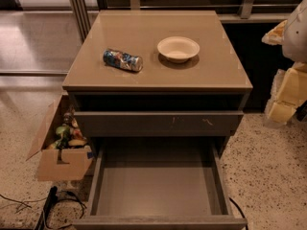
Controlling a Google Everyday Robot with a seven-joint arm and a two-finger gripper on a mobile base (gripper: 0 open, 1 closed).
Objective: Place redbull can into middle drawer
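Observation:
The redbull can (123, 60) lies on its side on the left part of the cabinet top (144, 28). It is blue and silver. A cream bowl (178, 48) stands to its right, apart from it. The middle drawer (158, 181) is pulled out wide open below, and its flat grey-brown bottom is bare. Above it a closed drawer front (158, 123) carries pale scratches. My gripper (287, 97) hangs at the far right edge of the camera view, off the cabinet's right side, well away from the can and holding nothing I can see.
An open cardboard box (60, 150) with several colourful items stands on the speckled floor left of the cabinet. Black cables (53, 202) lie in front of it. Metal posts and a glass wall run behind the cabinet.

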